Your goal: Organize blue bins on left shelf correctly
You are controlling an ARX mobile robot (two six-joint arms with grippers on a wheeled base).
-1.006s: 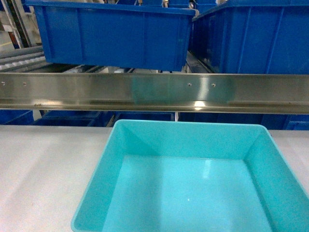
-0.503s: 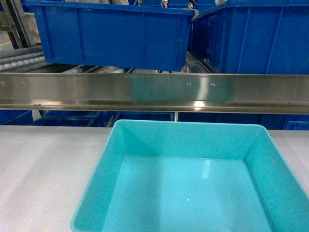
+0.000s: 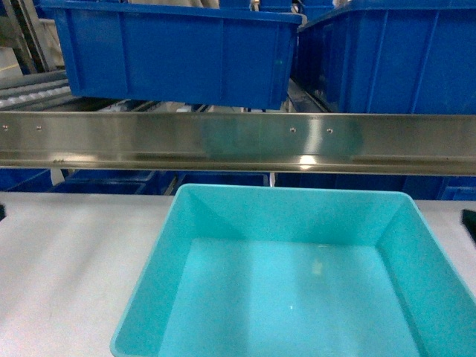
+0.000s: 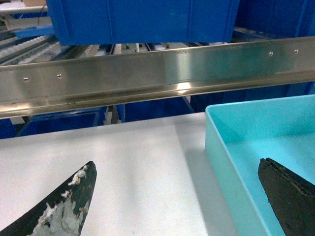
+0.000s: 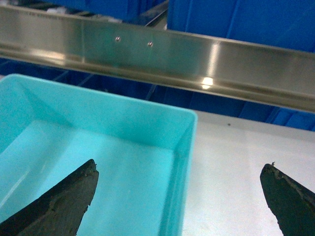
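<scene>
One light turquoise blue bin sits empty on the white table, just in front of the left shelf's steel front rail. My left gripper is open and still short of the bin's left wall, with neither finger over the bin yet. My right gripper is open too, still short of the bin's right wall. Neither holds anything. In the head view only a dark fingertip shows at the right edge and a sliver at the left edge.
Two darker royal-blue bins stand on the shelf level above the rail. Roller tracks show at the far left. More dark blue bins sit under the rail, behind the table.
Dark finger tips have come into the head view at its left and right edges, beside the bin. The turquoise bin has not moved.
</scene>
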